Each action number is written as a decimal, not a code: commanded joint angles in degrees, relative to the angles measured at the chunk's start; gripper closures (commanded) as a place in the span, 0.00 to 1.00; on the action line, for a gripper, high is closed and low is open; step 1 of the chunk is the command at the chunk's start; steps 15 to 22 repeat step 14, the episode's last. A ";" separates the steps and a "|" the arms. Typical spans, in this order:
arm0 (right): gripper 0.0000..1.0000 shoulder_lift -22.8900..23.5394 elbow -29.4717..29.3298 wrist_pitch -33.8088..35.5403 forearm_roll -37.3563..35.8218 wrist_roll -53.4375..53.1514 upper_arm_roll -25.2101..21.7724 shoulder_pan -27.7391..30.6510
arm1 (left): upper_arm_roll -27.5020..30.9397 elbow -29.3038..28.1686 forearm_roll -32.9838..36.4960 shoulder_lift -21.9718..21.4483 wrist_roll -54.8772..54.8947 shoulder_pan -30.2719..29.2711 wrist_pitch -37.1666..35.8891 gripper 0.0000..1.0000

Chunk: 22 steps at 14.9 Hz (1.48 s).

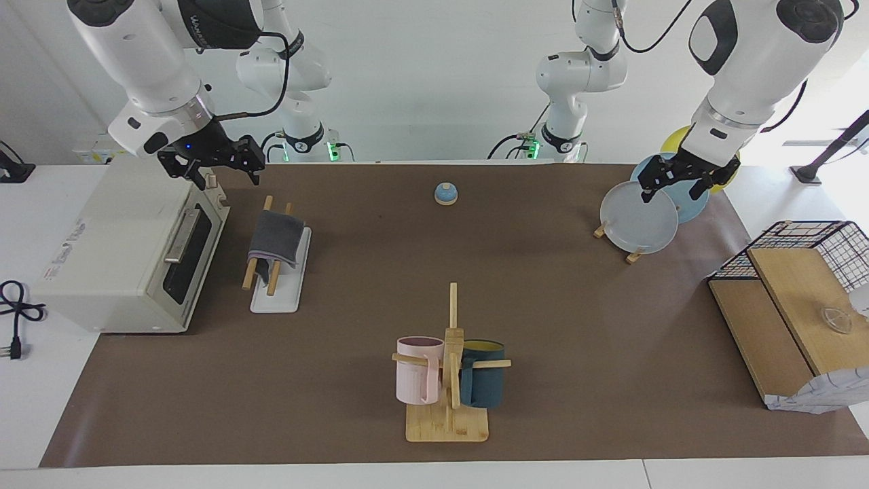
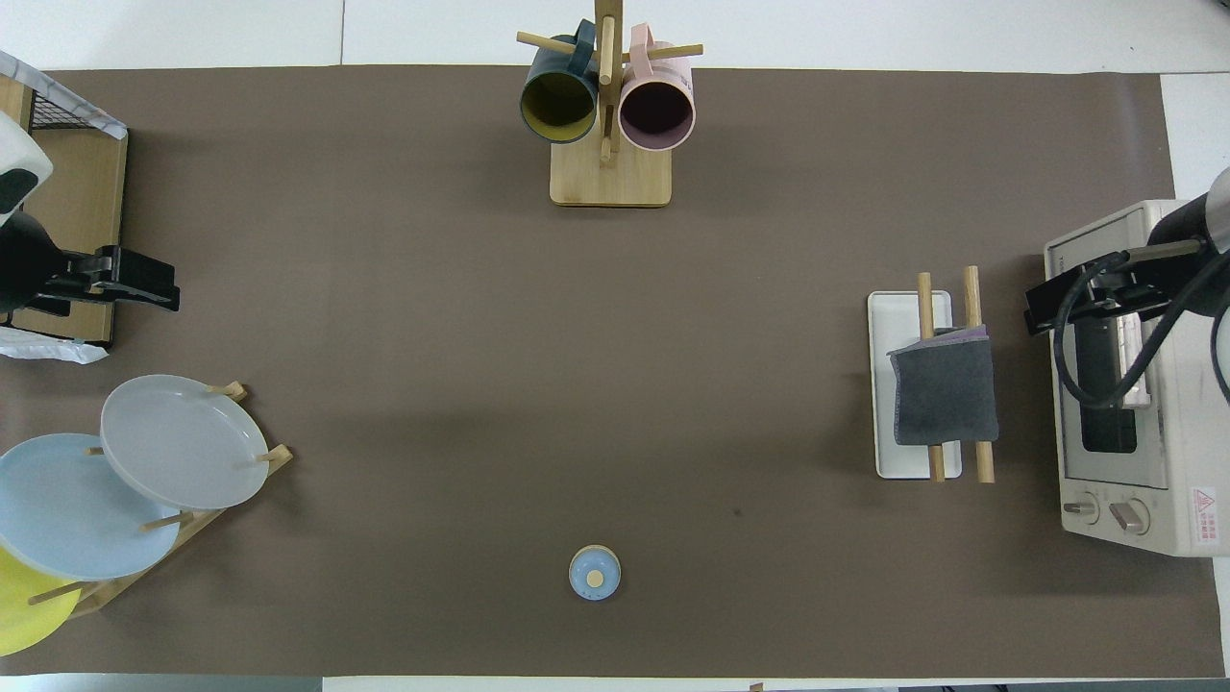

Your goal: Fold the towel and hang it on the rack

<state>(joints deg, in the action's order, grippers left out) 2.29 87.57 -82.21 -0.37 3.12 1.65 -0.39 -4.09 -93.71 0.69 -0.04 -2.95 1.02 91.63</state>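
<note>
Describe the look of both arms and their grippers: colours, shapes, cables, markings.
Both arms are glossy white with rounded, tubular links and dark grey or black joint caps. Each ends in a black two-finger gripper: the right gripper on a silvery wrist ring with a small blue light, the left gripper likewise black. Black cables loop along both arms. Green lights glow at both bases.

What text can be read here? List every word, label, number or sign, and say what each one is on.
Nothing can be quoted with certainty.
toaster oven: warning-triangle sticker in red, with small print too small to read.
Toaster oven's top: faint grey marking, too blurred to read.
Right arm's dark link: white lettering, upside down and not legible.
</note>
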 commanded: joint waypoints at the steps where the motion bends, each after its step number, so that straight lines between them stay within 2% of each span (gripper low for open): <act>1: 0.00 0.44 -0.73 -1.72 -0.33 -1.18 -2.35 0.04 | -0.40 -1.56 0.37 -1.37 -0.57 -0.58 1.09 0.00; 22: 0.00 0.35 -0.73 -1.55 -1.04 -1.10 -2.62 -0.05 | -0.40 -1.56 0.37 -1.37 -0.57 -0.58 1.09 0.00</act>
